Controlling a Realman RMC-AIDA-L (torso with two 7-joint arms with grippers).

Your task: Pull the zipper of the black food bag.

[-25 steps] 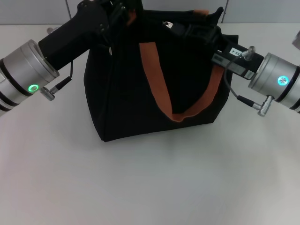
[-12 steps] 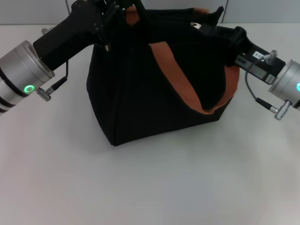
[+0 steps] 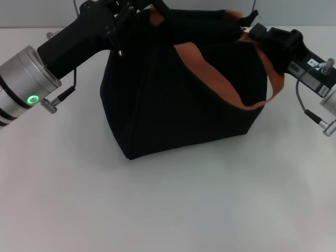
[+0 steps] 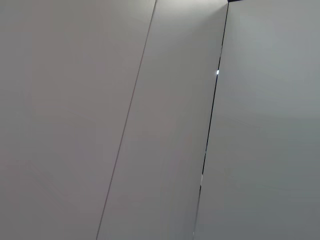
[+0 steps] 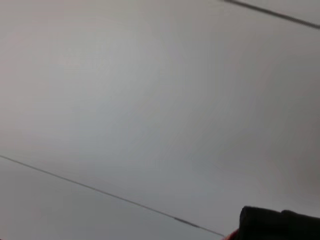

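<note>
The black food bag stands on the white table, stretched wide along its top, and an orange-brown strap handle hangs across its front. At the bag's top left corner my left gripper is shut on the fabric beside the strap's end. My right gripper is at the top right corner, shut on the small silvery zipper, which has reached the right end of the top edge. Neither wrist view shows fingers or the zipper.
The white table lies bare in front of the bag and to both sides. Grey wall panels run close behind the bag and fill both wrist views. A dark scrap shows at the edge of the right wrist view.
My right gripper has moved to the right along the bag's top, taking the silvery pull from the middle to the right end. The bag has stretched and the strap swung right. The left gripper has held still.
</note>
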